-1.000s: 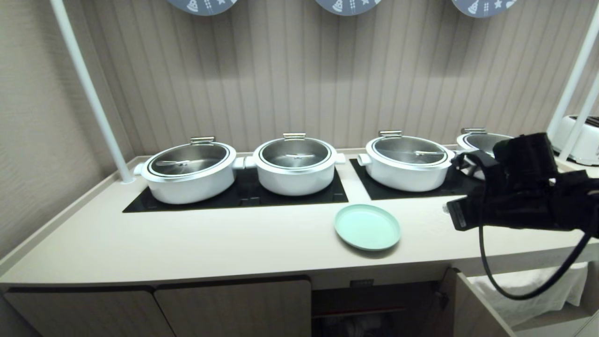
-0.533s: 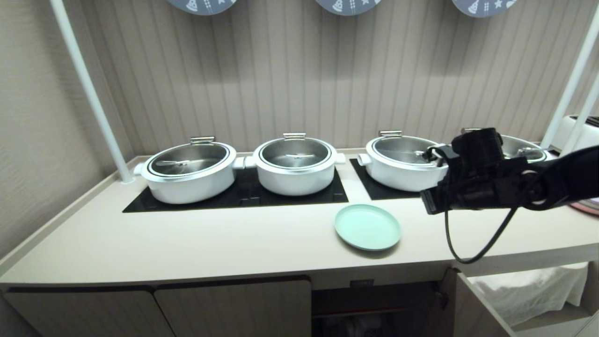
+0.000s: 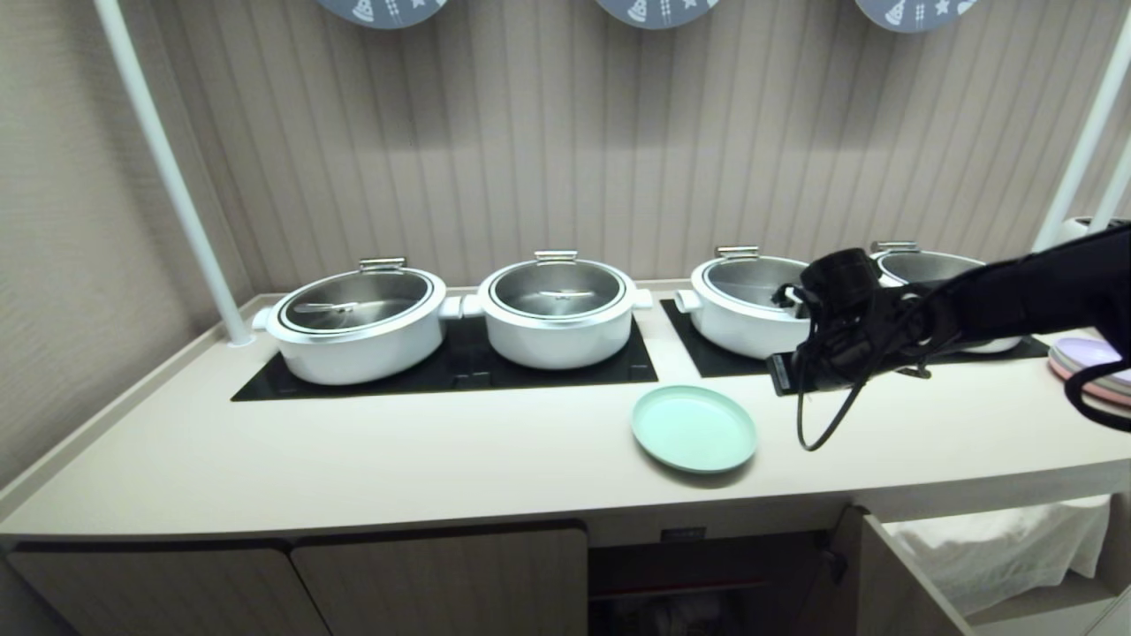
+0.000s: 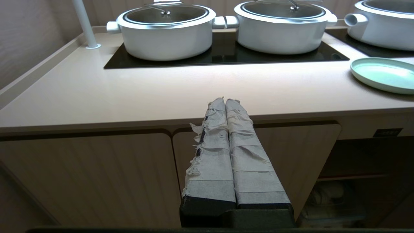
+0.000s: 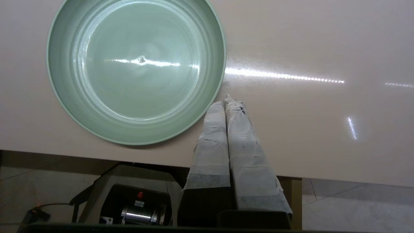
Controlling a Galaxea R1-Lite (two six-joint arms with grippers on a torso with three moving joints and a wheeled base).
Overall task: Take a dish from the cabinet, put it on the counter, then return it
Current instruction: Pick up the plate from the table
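Observation:
The pale mint-green dish (image 3: 694, 428) lies flat on the counter (image 3: 398, 459), near its front edge. My right arm (image 3: 1016, 291) reaches in from the right, its wrist (image 3: 839, 336) hanging over the counter just right of the dish. In the right wrist view my right gripper (image 5: 226, 99) is shut and empty, its tips pointing down beside the rim of the dish (image 5: 136, 68). My left gripper (image 4: 224, 102) is shut and empty, parked in front of the closed doors below the counter edge. The cabinet (image 3: 707, 574) under the dish stands open, its black label (image 3: 682, 533) above the opening.
Several white lidded pots (image 3: 557, 314) stand on black hob panels (image 3: 459, 367) behind the dish. A stack of pink and purple plates (image 3: 1091, 367) sits at the right end. The open cabinet door (image 3: 892, 574) juts out at the lower right. A white post (image 3: 168, 177) rises at the left.
My right arm has swung left over the counter, towards the dish, and its wrist has tipped downward. The stacked plates have come into sight. The dish has not moved.

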